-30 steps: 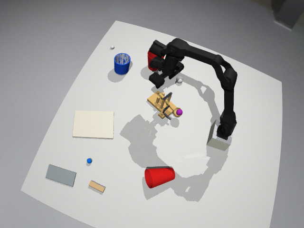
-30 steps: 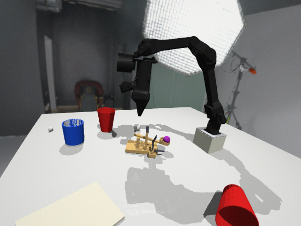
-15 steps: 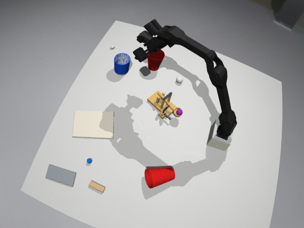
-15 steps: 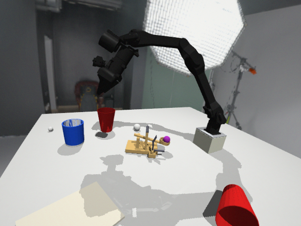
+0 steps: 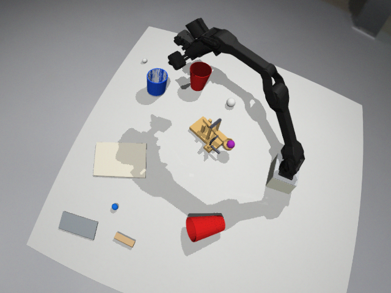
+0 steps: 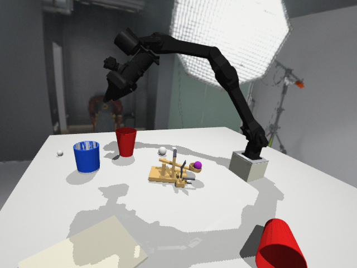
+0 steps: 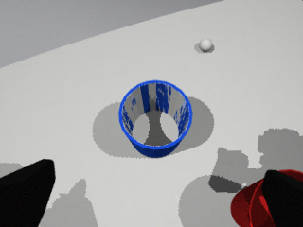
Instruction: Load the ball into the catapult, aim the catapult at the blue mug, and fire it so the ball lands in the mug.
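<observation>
The purple ball (image 5: 230, 144) (image 6: 197, 164) rests in the round cup at the end of the catapult's throwing arm. The tan catapult (image 5: 196, 126) (image 6: 155, 175) stands mid-table, its cup end toward the robot base and lower than the arm's other end. Its long axis points roughly toward the blue mug (image 5: 156, 86) (image 6: 87, 161) (image 7: 156, 151), which stands upright; no ball shows inside it. My gripper (image 6: 105, 100) (image 7: 163, 176) is open and empty, raised high near the mug, which appears ahead between the fingers in the wrist view. In the top view the fingertips overlap.
A dark red cup (image 5: 198, 80) (image 6: 126, 144) (image 7: 243, 205) stands beside the mug. A white ball (image 5: 230, 102) (image 6: 162, 151) lies behind the catapult, a smaller one (image 5: 144, 60) (image 6: 59, 152) (image 7: 205, 44) beyond the mug. A red cup (image 5: 206, 226) (image 6: 278, 235) lies sideways. A cream board (image 5: 107, 157) (image 6: 52, 253) lies flat.
</observation>
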